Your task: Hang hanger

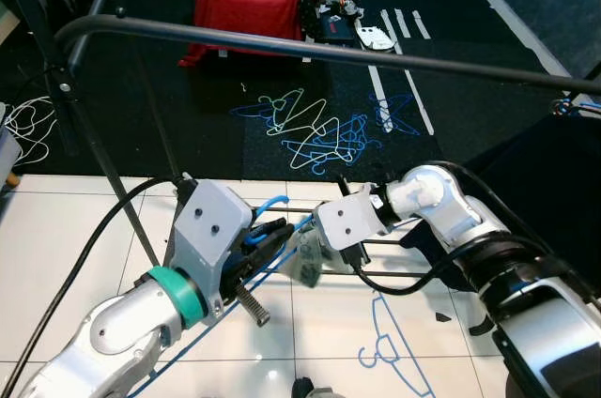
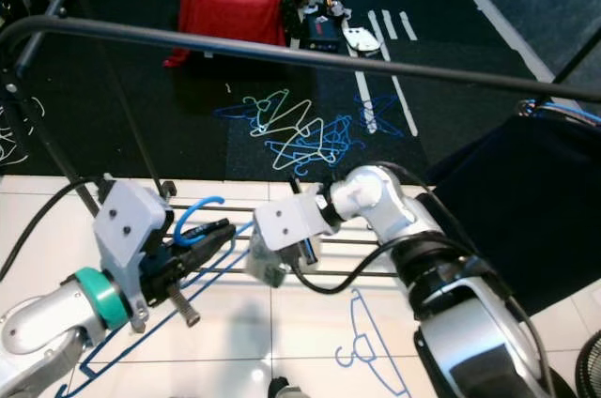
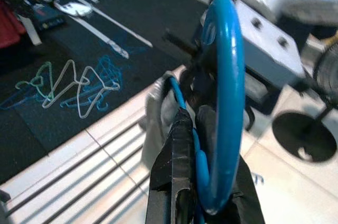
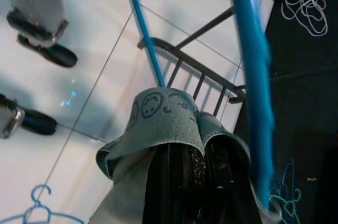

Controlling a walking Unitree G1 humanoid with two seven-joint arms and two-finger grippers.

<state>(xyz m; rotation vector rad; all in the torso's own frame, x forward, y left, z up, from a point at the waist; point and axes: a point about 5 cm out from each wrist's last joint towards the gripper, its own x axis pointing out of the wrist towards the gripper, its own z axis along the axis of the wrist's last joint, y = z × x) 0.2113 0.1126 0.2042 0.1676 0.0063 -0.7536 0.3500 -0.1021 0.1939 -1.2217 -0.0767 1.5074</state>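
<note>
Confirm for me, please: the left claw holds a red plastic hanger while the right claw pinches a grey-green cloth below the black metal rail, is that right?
Not quite. The plastic hanger in the left claw is blue, not red, as the left wrist view shows. The rest stands: the right claw pinches the grey-green cloth below the black metal rail.

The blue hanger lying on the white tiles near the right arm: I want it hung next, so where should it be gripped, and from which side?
Probably grip the blue hanger on its neck, just below the hook, coming straight down from above. It lies flat on the tile floor, so the thin wire gives no side access, and the neck leaves the hook free for the rail.
</note>
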